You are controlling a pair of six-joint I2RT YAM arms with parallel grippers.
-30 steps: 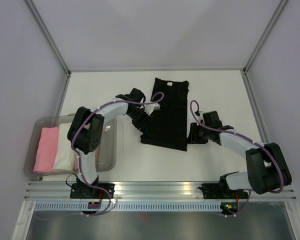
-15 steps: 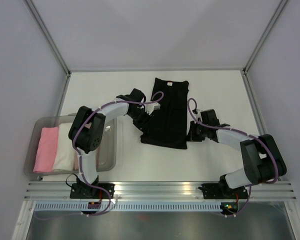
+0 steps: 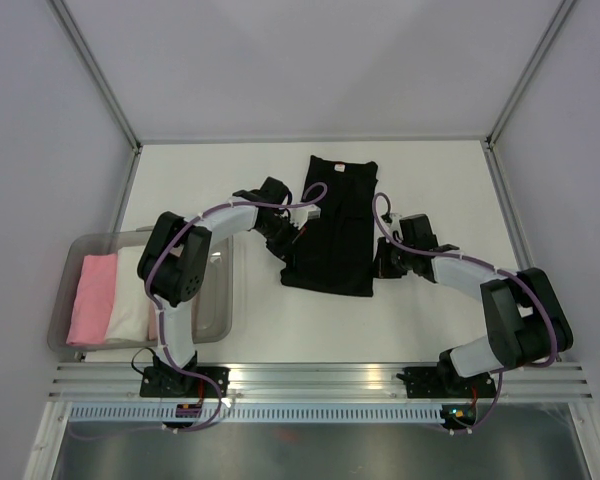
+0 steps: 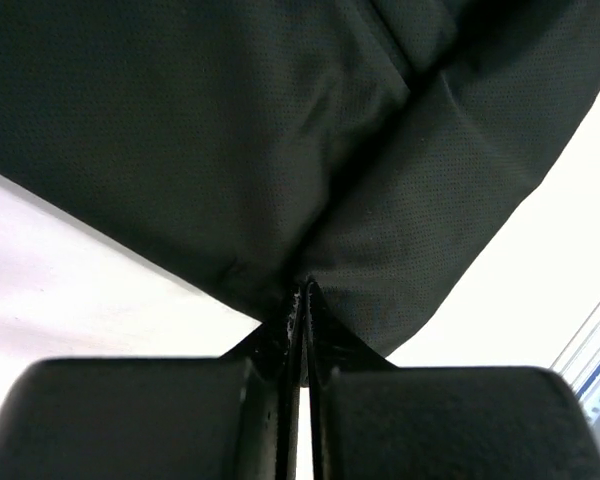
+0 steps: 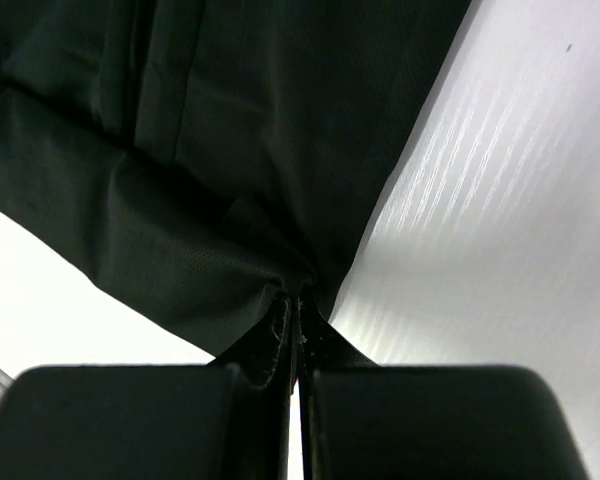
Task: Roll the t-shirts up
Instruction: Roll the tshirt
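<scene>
At the near hem of the black t-shirt (image 3: 335,215), left hand (image 3: 292,247) and right hand (image 3: 384,262), both pinched tight on cloth, have edged it slightly away: the roll looks to be starting.

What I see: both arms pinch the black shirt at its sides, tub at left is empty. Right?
No. The tub is not empty: the top view shows a pink shirt and a white shirt in it. The rest stands: left jaws and right jaws are each shut on the black shirt.
</scene>
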